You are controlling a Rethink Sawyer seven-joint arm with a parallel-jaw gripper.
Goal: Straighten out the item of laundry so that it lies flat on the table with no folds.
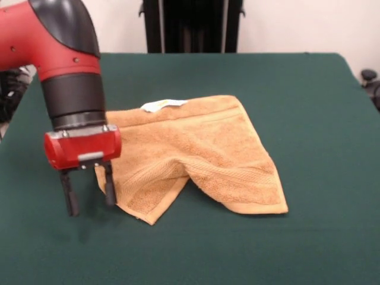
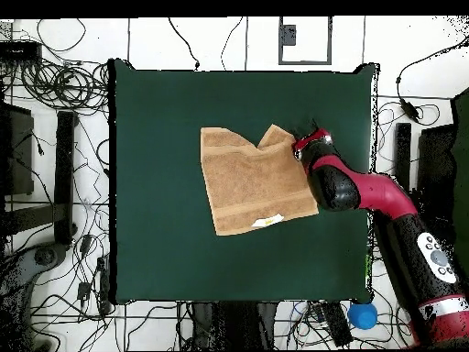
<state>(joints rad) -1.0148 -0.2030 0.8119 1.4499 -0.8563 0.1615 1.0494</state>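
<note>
The tan-orange towel (image 1: 196, 148) lies near the middle of the dark green table (image 1: 309, 95). Its near edge is folded under, leaving a V-shaped notch between two hanging corners. Its white tag (image 1: 163, 105) shows at the far edge. My gripper (image 1: 91, 205) is open and empty, pointing down at the towel's left corner, with one finger (image 1: 110, 185) against the towel's edge. In the overhead view the towel (image 2: 252, 179) lies right of the table's (image 2: 156, 137) centre, with the tag (image 2: 270, 220) at its lower edge, and the gripper (image 2: 305, 143) is at its upper right corner.
A black stand (image 1: 190, 24) stands beyond the table's far edge. Cables (image 2: 55, 82) and stands cover the floor around the table. A blue object (image 2: 364, 315) sits off the table's lower right corner.
</note>
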